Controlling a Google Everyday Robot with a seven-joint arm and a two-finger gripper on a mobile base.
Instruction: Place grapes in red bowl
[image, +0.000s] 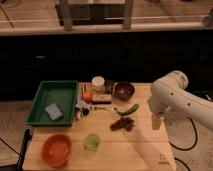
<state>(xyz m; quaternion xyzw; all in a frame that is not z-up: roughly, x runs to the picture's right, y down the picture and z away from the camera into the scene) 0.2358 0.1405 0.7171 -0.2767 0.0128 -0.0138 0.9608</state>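
The grapes (123, 124) are a small dark reddish-purple bunch lying on the wooden table, right of centre. The red bowl (56, 149) is wide, shallow and orange-red, and stands at the table's front left. It looks empty. My white arm (175, 97) reaches in from the right. My gripper (156, 121) hangs down from it just right of the grapes, a little apart from them, near the table's right edge. Nothing shows in the gripper.
A small green cup (91, 141) stands between the bowl and the grapes. A curved green vegetable (128, 109) lies just behind the grapes. A dark maroon bowl (123, 90), a jar (98, 83) and an orange (88, 96) stand at the back. A green tray (60, 92) holding a sponge sits at the left.
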